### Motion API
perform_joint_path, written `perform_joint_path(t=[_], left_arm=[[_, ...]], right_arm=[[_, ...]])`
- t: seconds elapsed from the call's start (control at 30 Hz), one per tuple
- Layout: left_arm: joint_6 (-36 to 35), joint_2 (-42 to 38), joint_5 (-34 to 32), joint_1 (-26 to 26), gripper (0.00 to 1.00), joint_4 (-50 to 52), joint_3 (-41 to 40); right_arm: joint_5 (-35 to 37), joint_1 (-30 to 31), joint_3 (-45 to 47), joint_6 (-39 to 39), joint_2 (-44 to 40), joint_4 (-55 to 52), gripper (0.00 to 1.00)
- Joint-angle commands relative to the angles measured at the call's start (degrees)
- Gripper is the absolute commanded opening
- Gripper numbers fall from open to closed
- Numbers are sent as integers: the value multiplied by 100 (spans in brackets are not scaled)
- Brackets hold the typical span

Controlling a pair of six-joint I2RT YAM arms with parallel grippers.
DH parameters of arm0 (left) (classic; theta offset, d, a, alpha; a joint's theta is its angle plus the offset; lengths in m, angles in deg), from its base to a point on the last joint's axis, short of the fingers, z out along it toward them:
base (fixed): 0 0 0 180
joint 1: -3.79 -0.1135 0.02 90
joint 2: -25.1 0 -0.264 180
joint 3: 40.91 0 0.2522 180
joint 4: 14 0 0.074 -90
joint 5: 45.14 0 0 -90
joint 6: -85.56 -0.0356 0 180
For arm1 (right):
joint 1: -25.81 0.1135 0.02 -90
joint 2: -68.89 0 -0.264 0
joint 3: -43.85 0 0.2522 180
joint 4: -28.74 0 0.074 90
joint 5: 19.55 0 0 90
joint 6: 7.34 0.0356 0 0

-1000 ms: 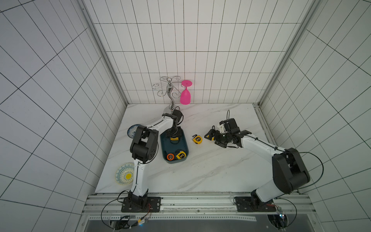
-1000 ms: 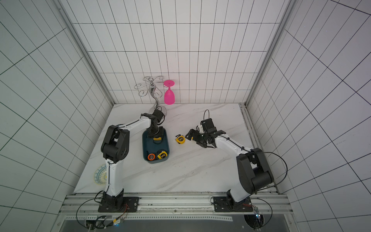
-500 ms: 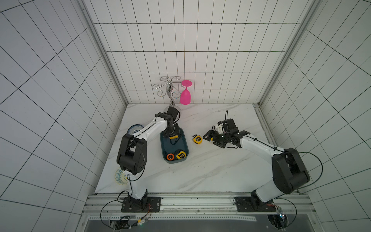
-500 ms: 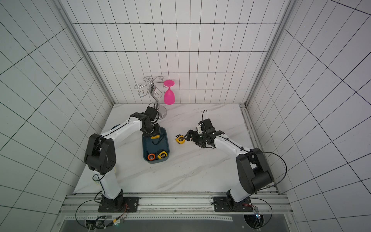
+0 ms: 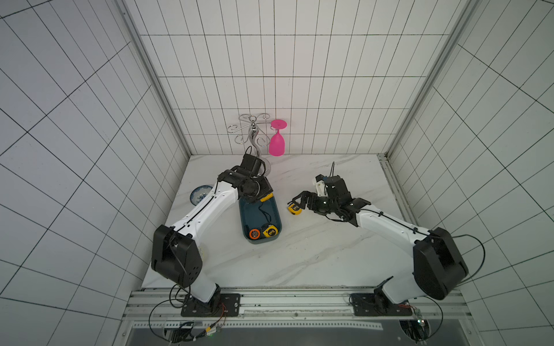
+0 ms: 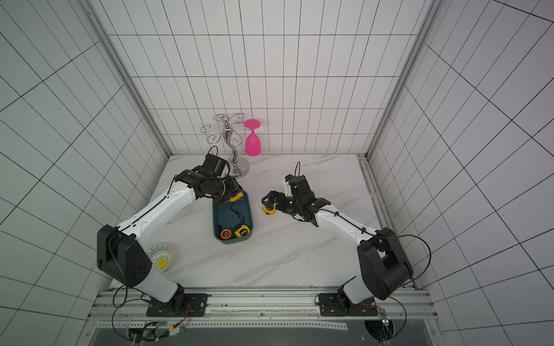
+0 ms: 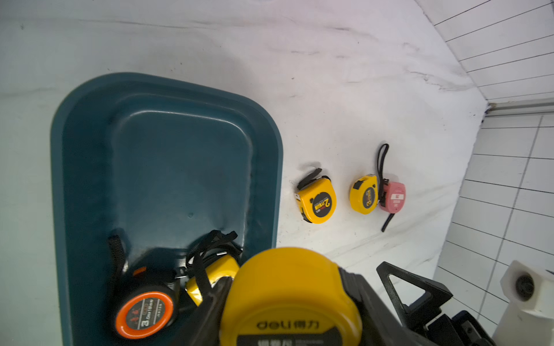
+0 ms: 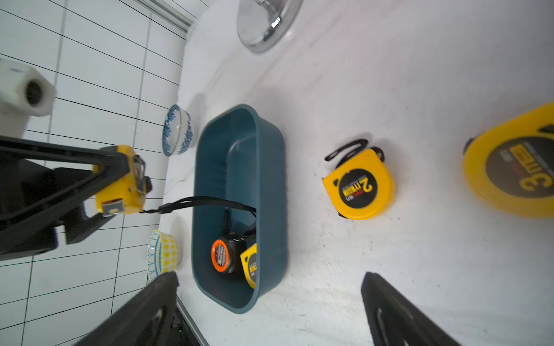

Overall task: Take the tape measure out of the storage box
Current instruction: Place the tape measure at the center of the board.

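Teal plastic, smooth and shallow, rectangular with rounded corners: storage box [image 7: 180, 155] on a white, grey-veined table [image 5: 299, 257]. Clamped between the black jaws of the left gripper [image 8: 117, 179]: glossy yellow tape measure [image 7: 287, 287] with a rounded case, raised above the box's far end, black woven strap [image 8: 207, 202] trailing down inside. Lying at the box's near end, side by side: round black-and-orange tape [image 7: 144, 311] and yellow tape [image 5: 270, 231]. Outside on the table: D-shaped yellow case marked 2 [image 7: 319, 200], yellow case marked 3 [image 7: 364, 194], pink case [image 7: 394, 197] just beside it. Right gripper [image 5: 302, 203] above these, jaws spread wide, holding nothing.
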Motion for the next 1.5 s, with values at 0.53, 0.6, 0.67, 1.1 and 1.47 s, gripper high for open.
perform_joint_path(t=[0.53, 0.6, 0.67, 1.1, 1.47], left_arm=[[1375, -261, 828, 632, 0, -911, 512], [1423, -240, 854, 681, 0, -941, 574], [1463, -205, 891, 741, 0, -977, 626], [1736, -111, 1162, 976, 0, -1341, 457], [1592, 50, 1386, 981, 23, -1528, 339]], right_arm=[[580, 533, 70, -285, -647, 1102, 97], [597, 549, 95, -293, -655, 1163, 95], [632, 559, 106, -300, -653, 1184, 93], [773, 558, 236, -318, -659, 1364, 54], [898, 401, 714, -138, -950, 1273, 15]])
